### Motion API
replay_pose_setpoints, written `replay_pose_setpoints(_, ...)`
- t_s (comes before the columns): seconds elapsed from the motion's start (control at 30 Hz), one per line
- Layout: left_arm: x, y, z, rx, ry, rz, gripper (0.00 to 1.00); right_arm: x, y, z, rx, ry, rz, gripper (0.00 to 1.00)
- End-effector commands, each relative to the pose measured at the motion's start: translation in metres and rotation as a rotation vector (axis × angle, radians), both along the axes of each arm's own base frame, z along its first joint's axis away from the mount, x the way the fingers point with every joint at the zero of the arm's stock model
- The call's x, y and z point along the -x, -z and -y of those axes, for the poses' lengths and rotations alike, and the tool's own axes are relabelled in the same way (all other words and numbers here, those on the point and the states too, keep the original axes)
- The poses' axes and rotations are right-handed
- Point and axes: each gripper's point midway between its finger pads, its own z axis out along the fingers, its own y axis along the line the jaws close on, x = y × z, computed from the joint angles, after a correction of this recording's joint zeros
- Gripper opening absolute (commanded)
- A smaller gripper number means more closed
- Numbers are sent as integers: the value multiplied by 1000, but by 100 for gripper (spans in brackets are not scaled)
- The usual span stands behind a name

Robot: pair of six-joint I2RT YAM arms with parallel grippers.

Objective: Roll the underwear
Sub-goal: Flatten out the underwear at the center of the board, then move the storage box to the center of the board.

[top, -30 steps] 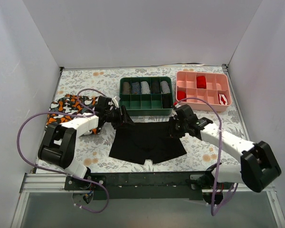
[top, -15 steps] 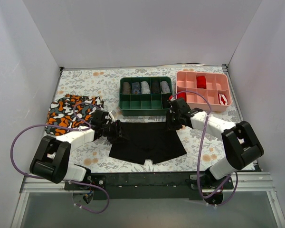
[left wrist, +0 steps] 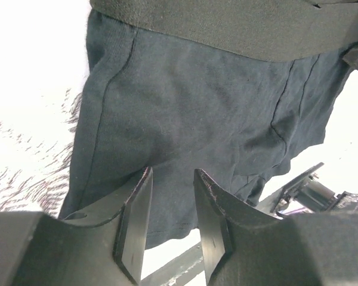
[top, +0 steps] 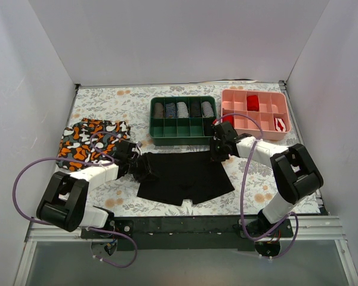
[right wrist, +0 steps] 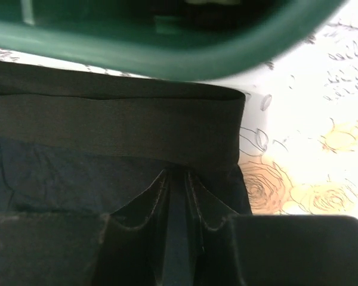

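The black underwear lies flat on the floral table, waistband toward the green tray. My left gripper is low over its left edge; in the left wrist view the jaws stand a little apart, open, with the dark fabric just beyond them and nothing between. My right gripper is at the right end of the waistband. In the right wrist view its fingers are nearly together, with the underwear showing through the small gap between them and nothing pinched.
A green tray with rolled items stands right behind the waistband, its rim close to my right gripper. A pink tray with red items is at the back right. Camouflage-patterned underwear lies at the left.
My left gripper slid toward the near side along the underwear's left edge and its jaws narrowed. My right gripper shifted slightly toward the back, to the waistband's right corner.
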Motion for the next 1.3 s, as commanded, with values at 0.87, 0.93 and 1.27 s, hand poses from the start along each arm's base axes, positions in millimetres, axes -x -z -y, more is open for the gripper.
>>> replay_pose_setpoints(0.87, -38, -114, 27, 149, 84, 281, 98, -132, -67, -80, -85, -113, 177, 47)
replay_pose_setpoints(0.93, -41, -115, 26, 141, 73, 287, 98, -136, -67, -84, -78, -135, 163, 46)
replay_pose_setpoints(1.27, -82, -117, 41, 96, 72, 252, 98, -75, -103, -39, -111, -108, 197, 47)
